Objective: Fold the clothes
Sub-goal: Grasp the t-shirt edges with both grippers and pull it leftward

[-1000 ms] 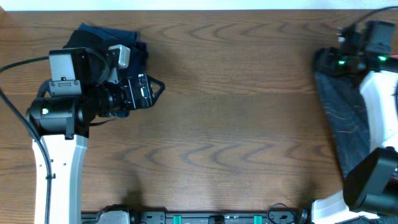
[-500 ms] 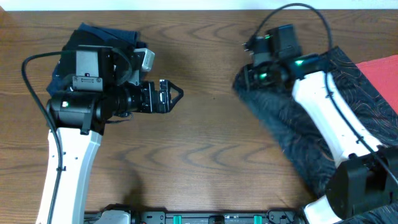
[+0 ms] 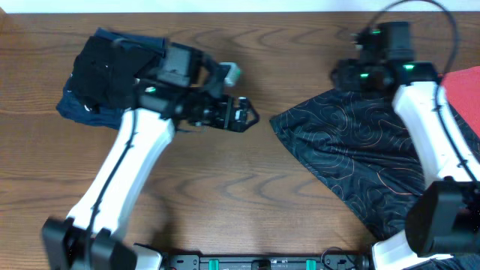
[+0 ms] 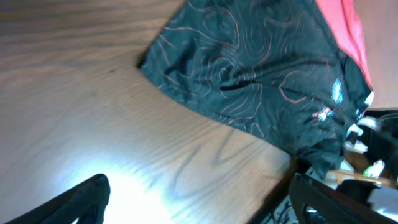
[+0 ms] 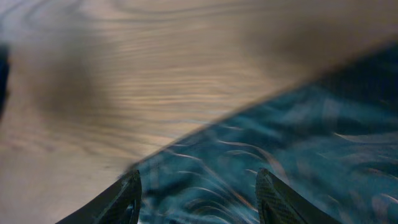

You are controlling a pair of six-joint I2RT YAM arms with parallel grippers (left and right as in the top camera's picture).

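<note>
The shirt (image 3: 352,157), which a second ago hung bunched in a narrow strip at the far right edge, has been dragged in and now lies spread as a rough fan over the right-centre of the table (image 3: 225,202), its left corner pointing toward the middle. The right gripper (image 5: 196,186) that hauled it sits over the shirt's upper edge near the top right. Its fingers stand apart, and the blurred wrist view shows no fold pinched between them, so the shirt looks to have just been let go. The left gripper (image 3: 253,115) has swung out from the pile (image 3: 105,75) at upper left to mid-frame. Its jaws are wide apart and empty, aimed at the shirt's left corner but not yet touching it. This reads as laying-out nearly finished and folding not begun: the cloth is wrinkled and skewed, so it likely needs flattening first. A coral-red garment (image 3: 463,82) lies at the right edge with the shirt overlapping it, and may drag along if the shirt is pulled. The right arm crosses over the shirt's right half and is in the way of any fold there.
</note>
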